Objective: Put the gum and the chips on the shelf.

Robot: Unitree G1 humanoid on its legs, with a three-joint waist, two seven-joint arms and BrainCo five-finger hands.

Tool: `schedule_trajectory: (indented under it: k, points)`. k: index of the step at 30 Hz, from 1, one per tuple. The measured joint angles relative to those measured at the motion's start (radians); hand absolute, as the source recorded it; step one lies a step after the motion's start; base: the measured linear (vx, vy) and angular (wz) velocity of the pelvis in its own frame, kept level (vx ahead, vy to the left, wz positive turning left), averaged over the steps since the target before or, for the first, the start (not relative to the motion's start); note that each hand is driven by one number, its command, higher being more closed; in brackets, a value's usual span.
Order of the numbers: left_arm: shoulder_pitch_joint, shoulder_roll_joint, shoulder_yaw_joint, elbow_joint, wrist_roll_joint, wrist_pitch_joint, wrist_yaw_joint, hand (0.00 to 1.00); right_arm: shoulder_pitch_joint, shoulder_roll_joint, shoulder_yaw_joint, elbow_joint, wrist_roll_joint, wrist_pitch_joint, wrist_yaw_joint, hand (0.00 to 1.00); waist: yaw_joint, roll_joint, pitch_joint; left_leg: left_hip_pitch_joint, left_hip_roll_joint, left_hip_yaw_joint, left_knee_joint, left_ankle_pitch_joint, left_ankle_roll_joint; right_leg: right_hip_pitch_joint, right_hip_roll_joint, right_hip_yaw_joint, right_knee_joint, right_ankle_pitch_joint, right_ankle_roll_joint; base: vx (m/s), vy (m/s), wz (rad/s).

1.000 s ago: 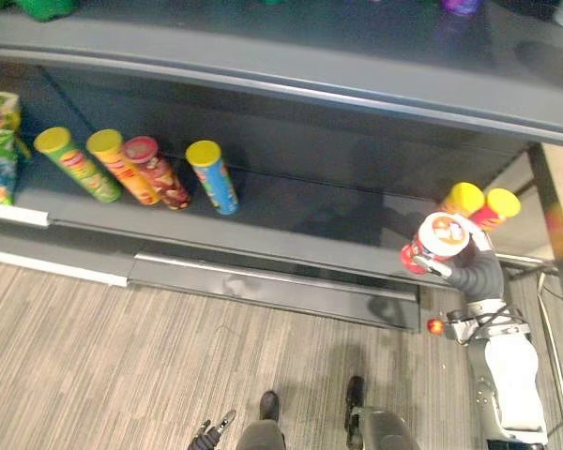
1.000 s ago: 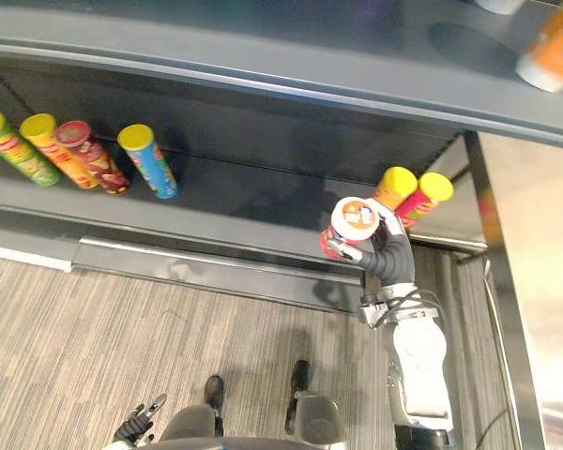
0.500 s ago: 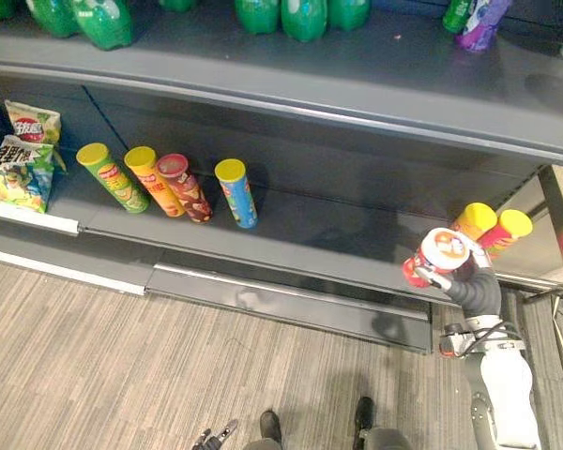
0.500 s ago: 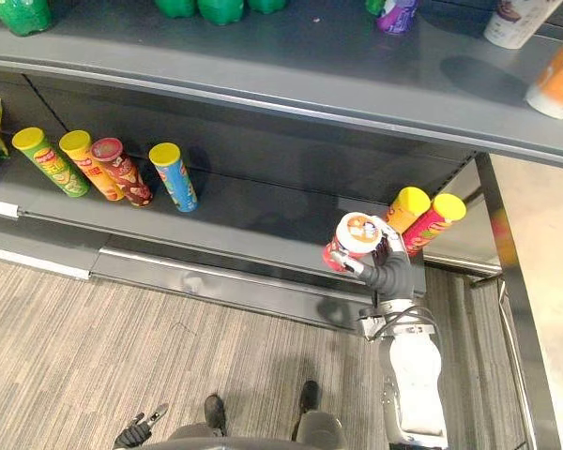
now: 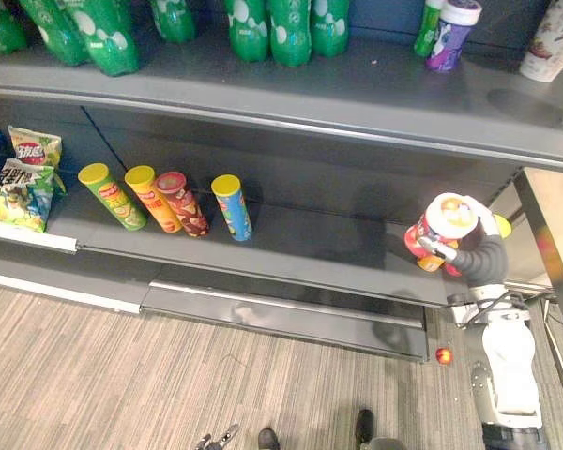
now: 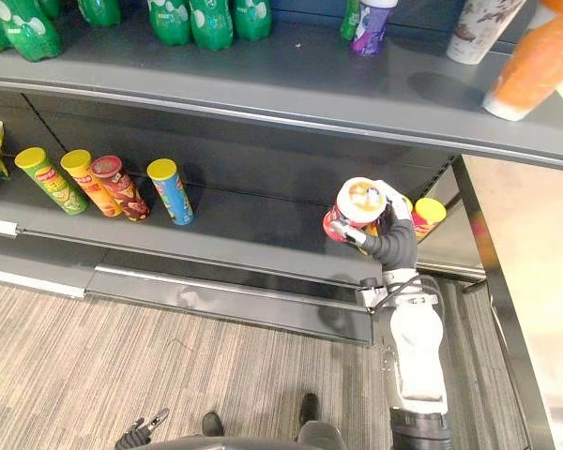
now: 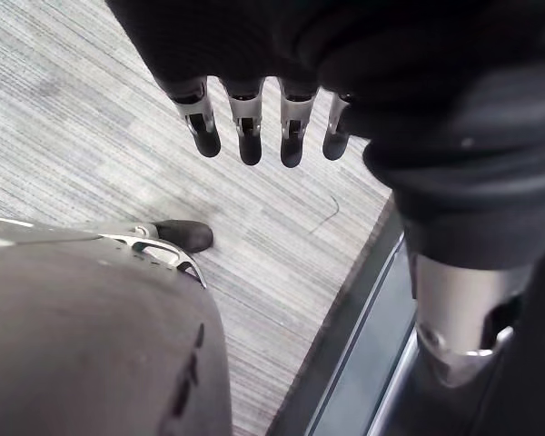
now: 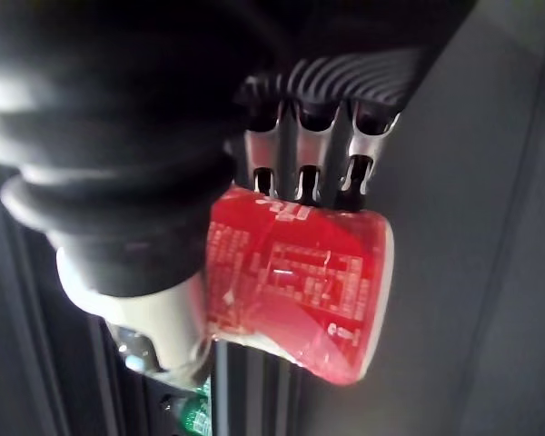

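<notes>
Your left hand (image 7: 247,113) hangs over the floor (image 7: 73,136), fingers loose, holding nothing. Past the row of cans (image 5: 180,202) on the lower shelf (image 5: 310,234), your right hand (image 8: 305,177) wraps the red chips can (image 6: 361,202) at the shelf's right end. I can't tell whether the can rests on the shelf.

The right arm reaches far out on the right with its wrist bent. The right hand (image 5: 473,247) is curled round the chips can (image 8: 300,277), fingers (image 8: 304,182) opposite the thumb. The left hand (image 7: 227,45) hangs low and near, its fingers (image 7: 248,136) straight and relaxed.
</notes>
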State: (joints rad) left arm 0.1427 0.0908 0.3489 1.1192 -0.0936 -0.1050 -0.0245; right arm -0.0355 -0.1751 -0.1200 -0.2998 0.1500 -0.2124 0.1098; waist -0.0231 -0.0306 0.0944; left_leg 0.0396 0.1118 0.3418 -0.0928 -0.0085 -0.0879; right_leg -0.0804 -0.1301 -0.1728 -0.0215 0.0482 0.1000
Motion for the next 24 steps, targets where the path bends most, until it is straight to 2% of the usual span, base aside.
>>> schedule_trajectory:
  k: [7,17,24]
  points:
    - [-0.002,0.003,-0.001,0.017,0.001,0.004,0.000,0.00,-0.052,-0.065,-0.001,-0.006,0.094,0.025,0.000,1.00,-0.003,0.001,-0.011,0.003,0.002,0.007,-0.007,0.007,0.002,0.000,0.007,0.018,-0.014,0.017,-0.003,-0.05,-0.026,-0.07]
    - [0.000,0.015,-0.032,0.022,0.029,0.009,-0.001,0.00,-0.178,-0.106,0.005,-0.006,0.135,0.034,0.003,1.00,-0.001,-0.002,-0.014,0.011,0.010,0.026,-0.008,0.017,-0.001,-0.002,0.018,0.037,-0.016,0.030,-0.012,-0.01,-0.020,-0.05]
    - [0.002,0.030,-0.073,0.023,0.030,0.021,-0.001,0.00,-0.266,-0.171,0.026,0.002,0.146,0.040,0.001,1.00,-0.003,-0.005,-0.019,0.016,0.014,0.038,-0.009,0.020,-0.004,-0.001,0.026,0.055,-0.029,0.043,-0.015,-0.02,-0.023,-0.08]
